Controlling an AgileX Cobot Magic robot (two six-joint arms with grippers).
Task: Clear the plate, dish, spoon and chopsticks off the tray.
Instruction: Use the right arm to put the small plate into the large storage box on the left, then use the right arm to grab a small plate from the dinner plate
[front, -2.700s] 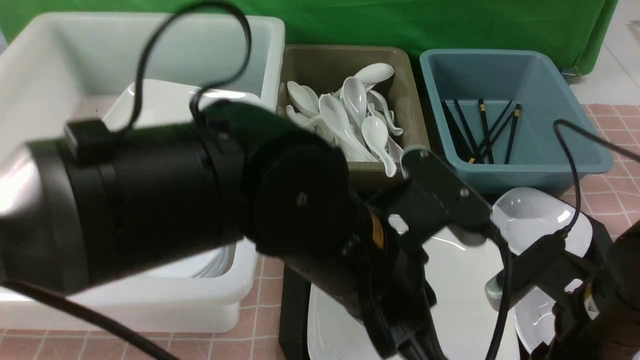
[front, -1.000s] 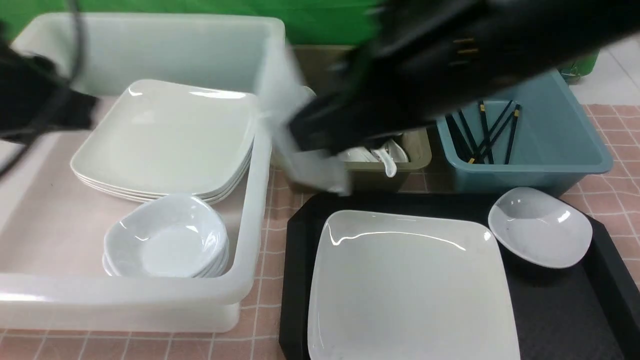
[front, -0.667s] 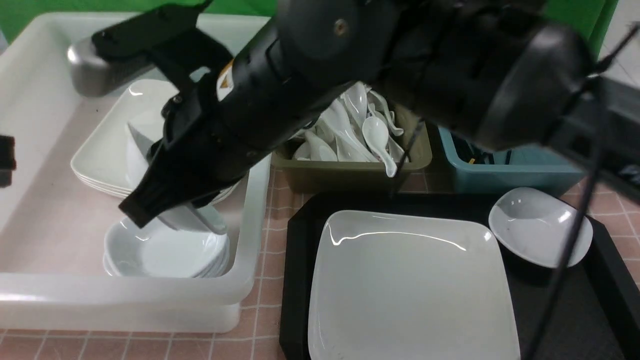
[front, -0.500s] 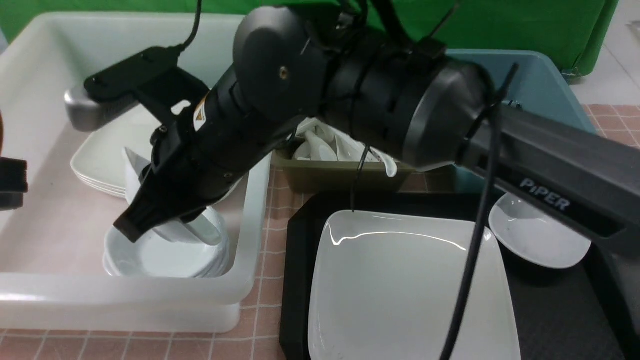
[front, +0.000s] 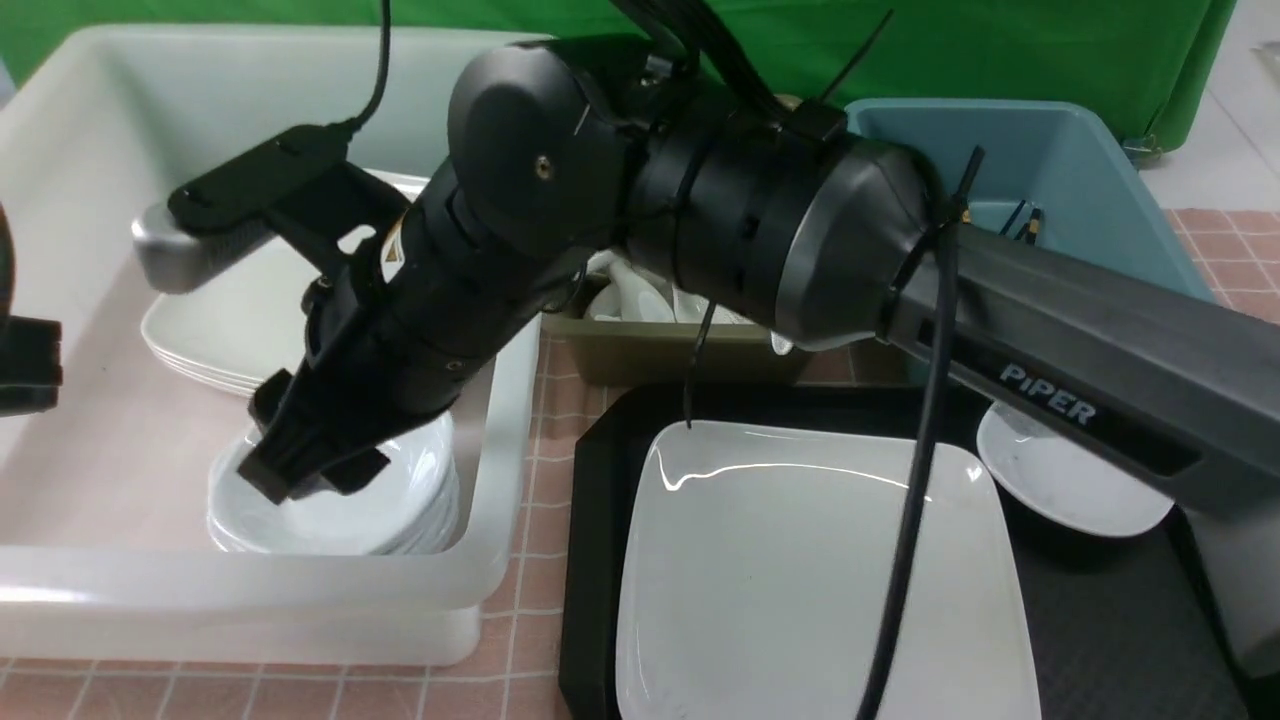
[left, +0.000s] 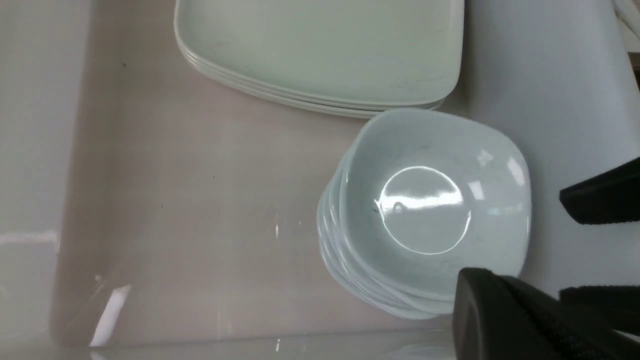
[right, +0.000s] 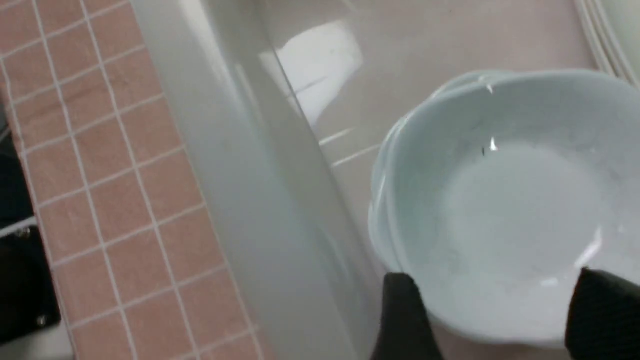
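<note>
The large white plate (front: 790, 580) lies on the black tray (front: 598, 450). A small white dish (front: 1070, 485) sits at the tray's far right corner, partly behind my right arm. That arm reaches across into the white tub (front: 500, 420). My right gripper (front: 300, 470) (right: 505, 320) is open just above the stack of small dishes (front: 350, 505) (right: 510, 210), whose top dish lies flat and free between the fingers (right: 405, 320). My left gripper (left: 480, 300) is shut and empty beside the same stack (left: 430, 210). No spoon or chopsticks show on the tray.
Square plates (front: 230, 320) (left: 320, 50) are stacked at the back of the white tub. An olive tub (front: 650, 355) holds white spoons (front: 640, 300), mostly behind my arm. A blue tub (front: 1080, 160) holds black sticks (front: 1025, 215). Pink tiled cloth (front: 540, 560) lies between tub and tray.
My right arm swung from the tray into the white tub carrying a dish, lowered it onto the dish stack and opened its jaws. The dish now lies flat.
</note>
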